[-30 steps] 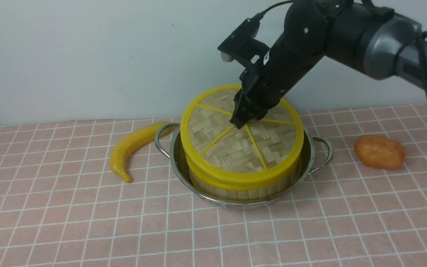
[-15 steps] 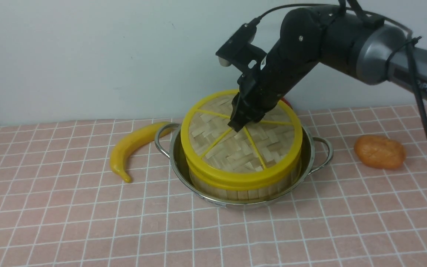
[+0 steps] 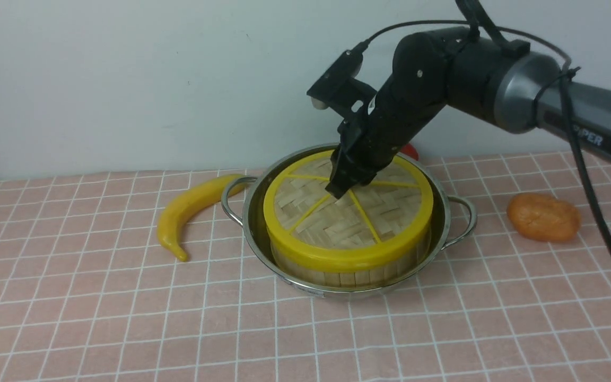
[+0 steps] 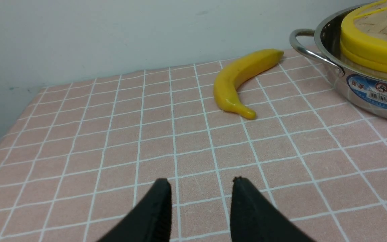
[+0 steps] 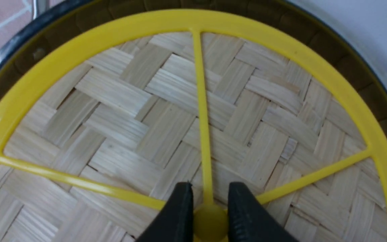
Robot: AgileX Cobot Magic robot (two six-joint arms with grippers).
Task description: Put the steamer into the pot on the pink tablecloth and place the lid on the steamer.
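The lid (image 3: 347, 212) lies on the steamer (image 3: 350, 277), inside the pot (image 3: 313, 289) on the pink cloth (image 3: 178, 329). The right gripper (image 5: 210, 205) pinches the lid's knob (image 5: 210, 222). A banana (image 3: 186, 209) lies beside the pot's left handle (image 3: 225, 199); an orange, potato-like item (image 3: 544, 217) lies to the pot's right. The left gripper (image 4: 202, 183) is spread over the cloth.

On the right arm (image 3: 517, 87), up the arm from its gripper (image 3: 337, 188), light capital letters stand on the dark casing; "PER" is legible, with one partly hidden letter before it that looks like "I" or "P"; well apart from the left gripper (image 4: 202, 183), on the pot's outer wall (image 4: 364, 92), is a blue oval label (image 4: 378, 92) with a white barcode patch, a round red emblem and pale characters too small to read.
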